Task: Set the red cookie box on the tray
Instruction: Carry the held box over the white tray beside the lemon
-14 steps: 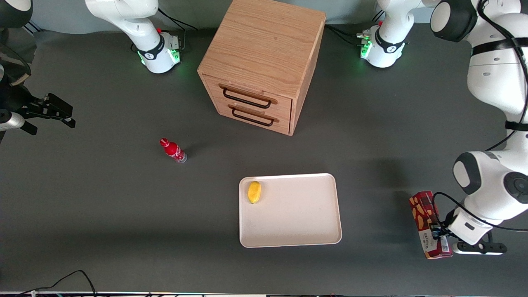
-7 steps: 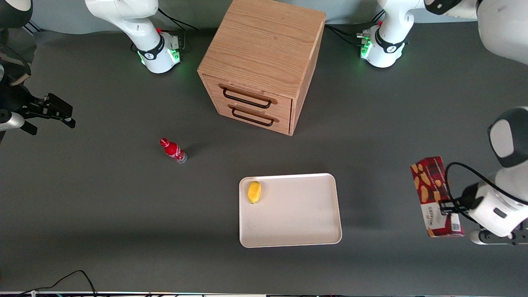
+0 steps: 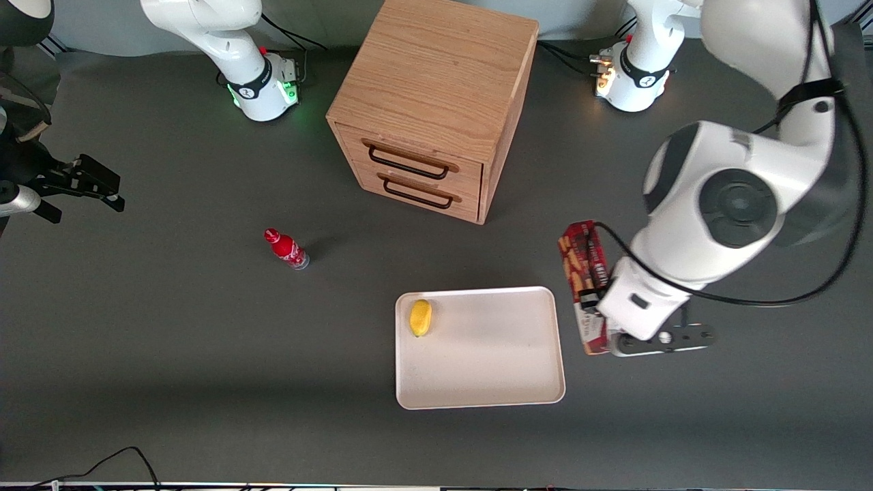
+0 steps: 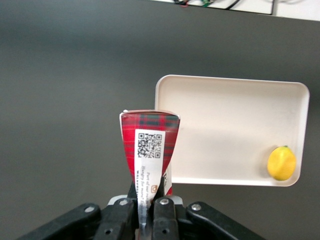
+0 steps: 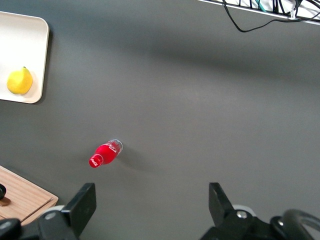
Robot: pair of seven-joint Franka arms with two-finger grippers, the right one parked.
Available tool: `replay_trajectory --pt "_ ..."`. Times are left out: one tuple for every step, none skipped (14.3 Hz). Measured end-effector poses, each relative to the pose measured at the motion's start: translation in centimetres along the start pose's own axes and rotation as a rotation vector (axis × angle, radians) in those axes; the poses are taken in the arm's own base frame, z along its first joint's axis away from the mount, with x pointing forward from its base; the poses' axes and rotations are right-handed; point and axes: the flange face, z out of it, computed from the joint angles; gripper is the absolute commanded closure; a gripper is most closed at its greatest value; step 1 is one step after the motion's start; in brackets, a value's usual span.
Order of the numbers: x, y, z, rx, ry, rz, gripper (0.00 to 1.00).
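Dark grey matting covers the table (image 3: 170, 341), and I hang over it with my gripper (image 3: 592, 300) pinched onto the red cookie box (image 3: 585, 273), its two fingers (image 4: 161, 202) pressed together on the carton's narrow body. From the front camera the box is held in the air, its long axis running from about 12 o'clock to 6 o'clock, just beside the tray (image 3: 491, 382) at the tray's 3 o'clock edge, toward my own end of the table. No part of the box is over the tray's floor that I can tell from that view; it sits alongside the rim.

From my wrist camera the carton (image 4: 149, 150) points away from me, tartan end cap and a white QR label showing, with the cream-white tray (image 4: 225, 100) below and close alongside it.

A yellow lemon-shaped fruit (image 3: 420, 318) lies in the tray at its corner nearest the cabinet, on the parked arm's side. The wooden drawer cabinet (image 3: 436, 88) stands at the tray's 12 o'clock, farther from the front camera, both drawers (image 3: 416, 181) closed with dark handles. A small red bottle (image 3: 286, 248) stands upright on the mat at about the tray's 10 o'clock, well apart from it, toward the parked arm's end.
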Motion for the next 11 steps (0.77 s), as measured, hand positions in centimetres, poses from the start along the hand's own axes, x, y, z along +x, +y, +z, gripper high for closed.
replay_trajectory --pt "0.1 1.5 1.9 -0.005 0.018 0.007 1.0" --pt "0.4 2.6 4.2 -0.011 0.04 0.012 1.0" --pt "0.7 3.5 6.7 -0.014 0.06 0.015 1.0" --pt "1.1 4.2 9.3 -0.013 0.081 0.018 1.0" --pt "1.4 4.7 11.9 -0.012 0.099 0.026 1.0" --pt "1.6 5.0 14.1 -0.009 0.115 0.037 1.0" --pt "1.7 5.2 15.9 -0.003 0.128 0.048 1.0" --pt "1.8 5.2 17.2 0.009 0.139 0.059 1.0" --pt "1.8 5.2 18.2 0.02 0.146 0.069 1.0" --pt "1.8 5.1 19.0 0.033 0.147 0.077 1.0" --pt "1.8 5.1 19.7 0.045 0.143 0.083 1.0"
